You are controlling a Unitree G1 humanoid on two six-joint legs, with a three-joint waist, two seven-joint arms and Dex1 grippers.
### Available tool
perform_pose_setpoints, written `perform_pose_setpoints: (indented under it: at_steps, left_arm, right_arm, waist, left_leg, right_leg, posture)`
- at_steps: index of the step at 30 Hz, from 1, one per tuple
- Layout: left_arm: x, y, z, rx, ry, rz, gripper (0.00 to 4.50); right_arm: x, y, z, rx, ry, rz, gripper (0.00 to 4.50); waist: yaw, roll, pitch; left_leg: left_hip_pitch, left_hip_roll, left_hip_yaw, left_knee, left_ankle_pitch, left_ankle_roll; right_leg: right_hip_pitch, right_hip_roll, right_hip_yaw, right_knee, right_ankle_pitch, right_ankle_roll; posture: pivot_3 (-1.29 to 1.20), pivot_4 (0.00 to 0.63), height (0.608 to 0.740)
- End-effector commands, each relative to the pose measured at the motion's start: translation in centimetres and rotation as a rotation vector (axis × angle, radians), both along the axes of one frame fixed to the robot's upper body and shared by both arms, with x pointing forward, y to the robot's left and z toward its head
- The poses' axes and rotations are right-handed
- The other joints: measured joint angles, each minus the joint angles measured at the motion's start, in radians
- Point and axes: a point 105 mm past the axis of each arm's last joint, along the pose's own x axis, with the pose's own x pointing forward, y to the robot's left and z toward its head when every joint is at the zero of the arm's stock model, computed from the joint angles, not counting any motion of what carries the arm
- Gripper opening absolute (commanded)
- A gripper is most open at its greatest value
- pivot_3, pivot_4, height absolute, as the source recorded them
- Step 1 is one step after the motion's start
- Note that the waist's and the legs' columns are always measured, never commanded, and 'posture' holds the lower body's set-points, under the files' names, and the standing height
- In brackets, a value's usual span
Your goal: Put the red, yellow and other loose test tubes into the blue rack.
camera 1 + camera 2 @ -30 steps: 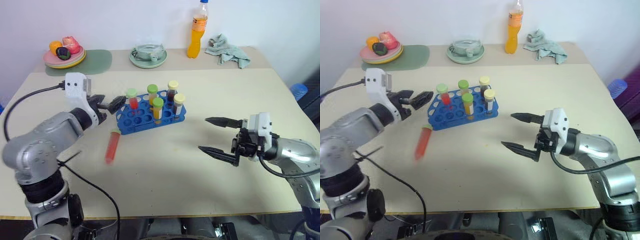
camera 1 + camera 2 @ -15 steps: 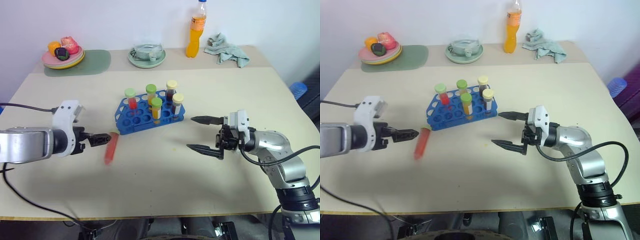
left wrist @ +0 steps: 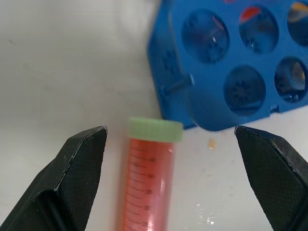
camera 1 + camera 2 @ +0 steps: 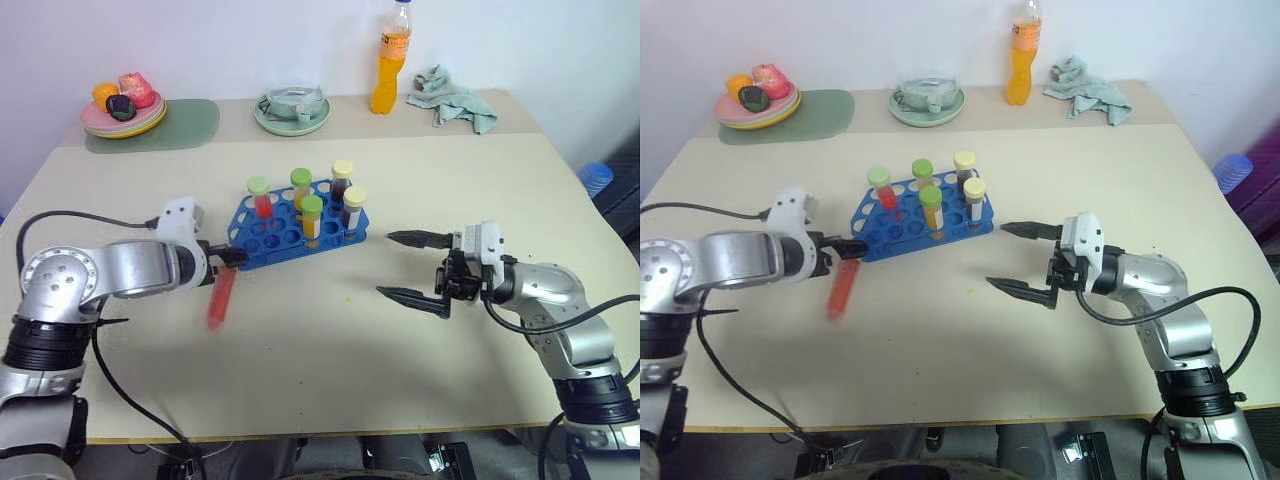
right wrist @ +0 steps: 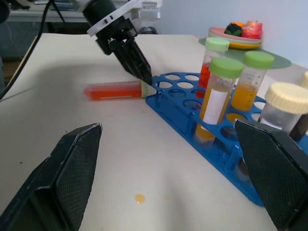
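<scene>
A loose test tube [image 4: 221, 297] with red liquid and a green cap lies flat on the table, cap toward the blue rack [image 4: 268, 238]. Several capped tubes stand upright in the rack: red, yellow-orange and dark brown. My left gripper [image 4: 234, 258] is open and points down at the tube's capped end, right by the rack's near left corner. In the left wrist view the green cap [image 3: 155, 129] lies between the two spread fingers [image 3: 79, 163], untouched. My right gripper [image 4: 386, 265] hovers open and empty to the right of the rack, pointing toward it.
Along the table's back edge stand an orange drink bottle [image 4: 393, 60], a crumpled green cloth [image 4: 455, 98], a pale green plate with a glass dish [image 4: 293, 108], and stacked plates with fruit [image 4: 123, 105] on a green mat [image 4: 190, 122].
My left gripper has come down, its wrist turning, from the rack's left side to over the lying tube's cap. The right gripper has barely moved.
</scene>
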Motion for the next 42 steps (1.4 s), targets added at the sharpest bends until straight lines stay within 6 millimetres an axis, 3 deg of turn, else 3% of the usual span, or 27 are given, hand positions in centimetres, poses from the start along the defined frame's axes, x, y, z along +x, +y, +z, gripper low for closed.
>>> perform_pose_setpoints:
  at_steps: [1,7,17,25,36,39,42]
  left_arm:
    - [-0.1,0.5,-0.1,0.028,0.010,0.028,4.31]
    - [0.1,1.1,-0.9,0.041,0.055,0.093,4.31]
    - [0.5,0.4,-2.1,-0.008,0.131,0.246,4.31]
    - [0.6,0.0,-1.5,-0.033,0.141,0.338,4.31]
    - [0.4,1.4,-0.9,0.008,0.101,0.318,4.31]
    - [0.3,1.8,-1.0,0.034,0.093,0.281,3.53]
    - [0.3,2.0,-0.8,0.039,0.082,0.245,2.06]
  right_arm:
    - [-0.5,-0.2,1.2,-0.001,-0.071,-0.007,4.50]
    - [-0.8,-0.4,1.0,-0.002,-0.067,-0.017,4.50]
    - [-0.9,-0.5,0.9,-0.001,-0.058,-0.017,4.50]
    - [-1.1,-0.7,0.9,-0.005,-0.050,-0.015,4.50]
    - [-1.5,-0.7,0.9,-0.006,-0.044,0.018,4.50]
    - [-1.5,-0.6,0.9,-0.004,-0.044,0.021,4.50]
    - [-1.6,-0.5,0.8,-0.001,-0.043,0.023,4.50]
  waist:
    - [0.000,0.000,0.000]
    - [0.001,0.000,0.000]
    - [0.003,0.000,-0.002]
    - [0.005,0.000,-0.002]
    - [0.003,0.000,-0.002]
    - [0.002,0.000,-0.002]
    - [0.002,0.000,-0.002]
  left_leg:
    - [0.000,0.000,0.000,0.000,0.000,0.000]
    - [0.000,0.000,0.000,0.001,0.000,0.000]
    - [0.000,0.000,0.000,0.003,0.000,-0.001]
    - [0.000,-0.001,0.000,0.004,0.000,-0.001]
    - [0.000,-0.001,0.000,0.004,0.000,-0.001]
    - [0.000,-0.001,0.000,0.004,0.000,-0.001]
    - [0.000,-0.001,0.000,0.003,0.000,-0.001]
  right_leg:
    - [0.000,0.000,0.000,0.000,0.000,0.000]
    - [0.000,0.000,0.000,0.001,0.000,0.000]
    - [0.001,0.000,0.000,0.002,0.000,0.000]
    - [0.001,0.000,0.000,0.002,0.000,0.000]
    - [0.001,0.000,0.000,0.003,0.000,0.000]
    - [0.000,0.000,0.000,0.005,0.000,0.000]
    - [0.000,0.000,0.000,0.005,0.000,0.000]
  posture:
    - [0.00,0.150,0.740]
    - [0.00,0.150,0.740]
    - [0.00,0.150,0.740]
    - [0.00,0.150,0.740]
    - [0.00,0.150,0.740]
    - [0.00,0.150,0.740]
    - [0.00,0.150,0.740]
